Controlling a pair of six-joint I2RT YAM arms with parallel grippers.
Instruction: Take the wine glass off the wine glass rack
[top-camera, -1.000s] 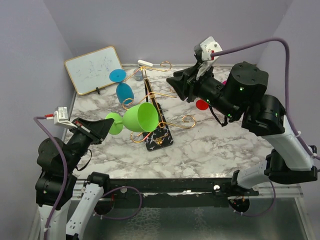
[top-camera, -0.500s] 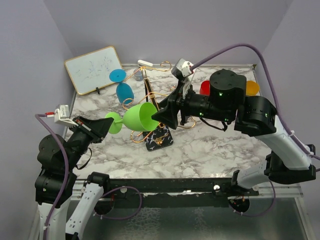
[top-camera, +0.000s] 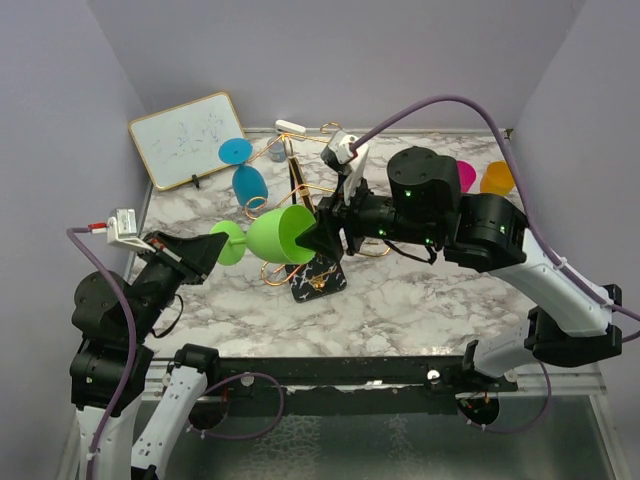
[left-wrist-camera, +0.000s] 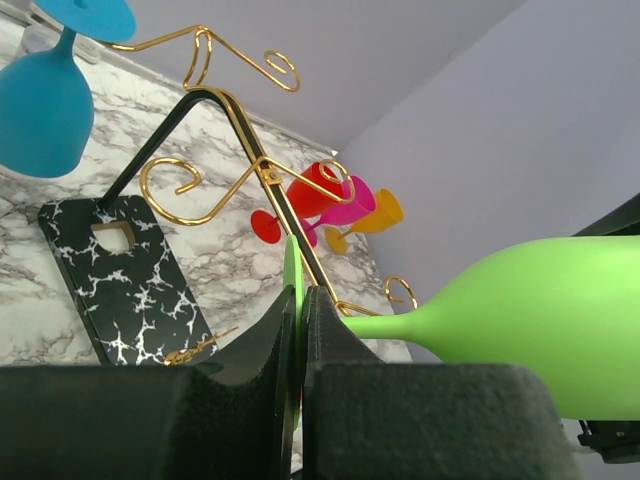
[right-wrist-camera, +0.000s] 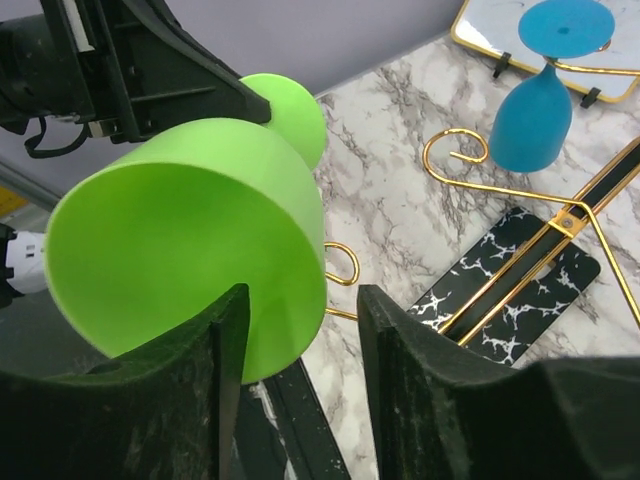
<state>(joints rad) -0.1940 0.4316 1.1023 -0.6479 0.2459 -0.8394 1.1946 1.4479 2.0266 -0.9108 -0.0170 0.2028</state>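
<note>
A green wine glass lies sideways in the air beside the gold wire rack, whose black speckled base stands on the table. My left gripper is shut on the glass's foot, whose disc sits edge-on between the jaws in the left wrist view. My right gripper is open at the bowl's mouth. In the right wrist view the gripper straddles the rim of the green glass, with one finger in front of the opening. A blue wine glass hangs on the rack's far arm.
A framed whiteboard leans at the back left. Pink and orange glasses lie at the back right; a red one shows beside them in the left wrist view. Purple walls close in on three sides.
My right arm has swung from the back right leftward and down to the green glass's mouth, jaws open. The left arm and the green glass have stayed where they were.
</note>
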